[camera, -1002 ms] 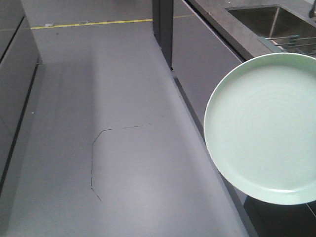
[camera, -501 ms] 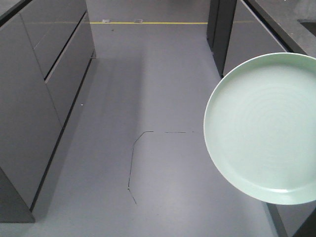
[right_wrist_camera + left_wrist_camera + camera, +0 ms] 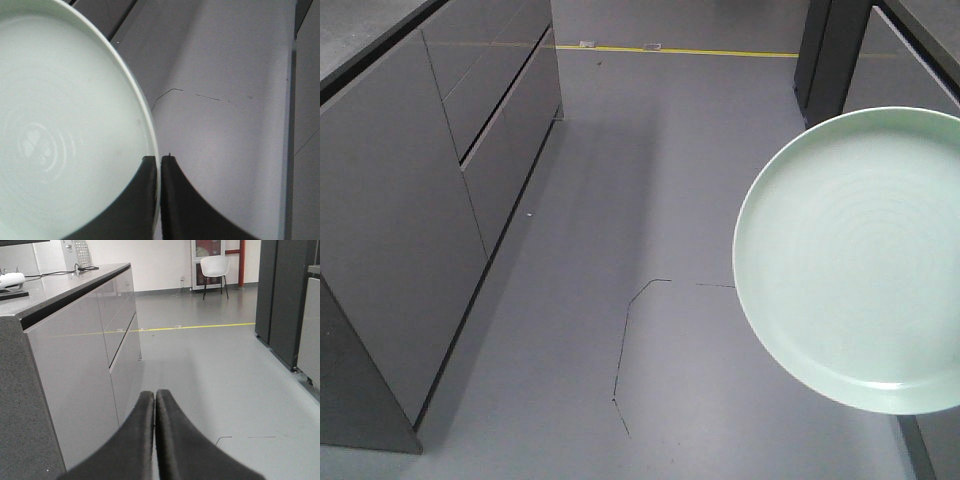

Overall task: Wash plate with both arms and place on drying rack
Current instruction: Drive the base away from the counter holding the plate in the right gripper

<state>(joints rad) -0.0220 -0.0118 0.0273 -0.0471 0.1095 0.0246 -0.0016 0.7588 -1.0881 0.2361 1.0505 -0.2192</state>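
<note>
The pale mint-green plate (image 3: 855,260) hangs in the air at the right of the front view, its face with faint rings turned to the camera. In the right wrist view the plate (image 3: 65,125) fills the left side, and my right gripper (image 3: 160,159) is shut on its rim, one finger on each face. My left gripper (image 3: 155,393) is shut with nothing between its fingers, pointing down the aisle. The drying rack is out of view. Neither arm shows in the front view.
A grey cabinet run (image 3: 430,190) with drawers lines the left of the aisle, its dark countertop (image 3: 60,292) carrying a cable and a white device. Dark cabinets (image 3: 830,60) stand at the right. A yellow floor line (image 3: 690,49) crosses far ahead. A white chair (image 3: 214,267) stands beyond.
The view has swung left: the sink counter and rack at the right have left the frame and the left cabinets have come in. The plate keeps its place in the frame.
</note>
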